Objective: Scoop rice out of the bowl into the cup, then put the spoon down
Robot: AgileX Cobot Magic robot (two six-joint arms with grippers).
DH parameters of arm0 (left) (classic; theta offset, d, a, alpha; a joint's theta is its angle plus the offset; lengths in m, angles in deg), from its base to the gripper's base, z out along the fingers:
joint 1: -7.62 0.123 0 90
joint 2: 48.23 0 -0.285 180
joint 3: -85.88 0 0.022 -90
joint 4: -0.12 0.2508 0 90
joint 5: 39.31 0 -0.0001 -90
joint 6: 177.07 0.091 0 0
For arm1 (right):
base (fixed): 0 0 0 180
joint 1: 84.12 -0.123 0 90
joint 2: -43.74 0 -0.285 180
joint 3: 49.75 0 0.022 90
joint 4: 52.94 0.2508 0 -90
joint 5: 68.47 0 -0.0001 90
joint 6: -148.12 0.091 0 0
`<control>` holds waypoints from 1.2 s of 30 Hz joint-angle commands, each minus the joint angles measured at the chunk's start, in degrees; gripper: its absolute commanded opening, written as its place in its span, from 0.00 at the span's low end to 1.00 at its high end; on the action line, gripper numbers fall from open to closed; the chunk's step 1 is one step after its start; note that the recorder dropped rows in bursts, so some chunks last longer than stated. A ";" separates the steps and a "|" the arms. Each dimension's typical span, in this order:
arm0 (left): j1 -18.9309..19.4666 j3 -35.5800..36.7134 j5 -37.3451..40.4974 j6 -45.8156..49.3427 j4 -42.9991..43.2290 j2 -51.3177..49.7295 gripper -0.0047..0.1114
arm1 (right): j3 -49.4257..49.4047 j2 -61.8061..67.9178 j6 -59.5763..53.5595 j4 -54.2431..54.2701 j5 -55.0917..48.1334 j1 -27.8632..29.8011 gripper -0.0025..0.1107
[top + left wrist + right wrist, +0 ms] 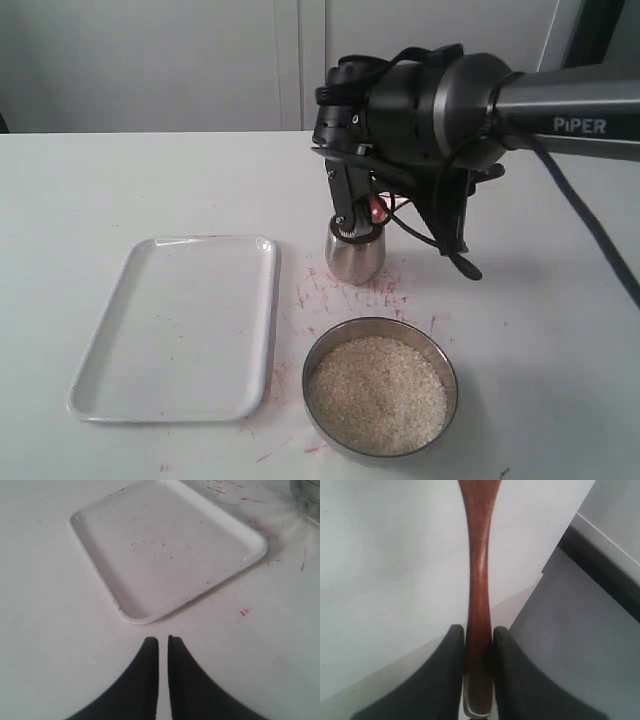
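Note:
A shiny steel cup (356, 258) stands on the white table just behind the wide steel bowl (380, 321), which is filled with off-white rice (378, 393). My right gripper (352, 218) hangs to the right of the cup, shut on the reddish-brown wooden spoon (479, 580). In the right wrist view the slim handle runs out from between the jaws of the right gripper (479, 631). Only a red sliver of the spoon (377, 209) shows in the exterior view, and its scooping end is hidden. My left gripper (163, 640) hovers over bare table, slightly open and empty.
A white rectangular tray (120, 300) lies left of the bowl, and the same tray (95, 555) sits just ahead of the left gripper. Red scuff marks (385, 290) dot the table around the cup. The right arm (560, 115) reaches in from the right.

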 commanded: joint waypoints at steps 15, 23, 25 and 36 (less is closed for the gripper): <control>-0.40 0.29 0.18 0.16 -0.30 0.17 0.16 | -0.16 -0.93 2.39 -5.23 -0.60 -1.10 0.02; -0.40 0.29 0.18 0.16 -0.30 0.17 0.16 | -0.16 -0.93 1.77 -5.50 -0.60 -1.24 0.02; -0.40 0.29 0.18 0.16 -0.30 0.17 0.16 | -0.16 -0.93 2.93 -6.02 -0.60 -1.24 0.02; -0.40 0.29 0.18 0.16 -0.30 0.17 0.16 | -0.16 -0.93 4.19 -5.65 -0.60 -1.24 0.02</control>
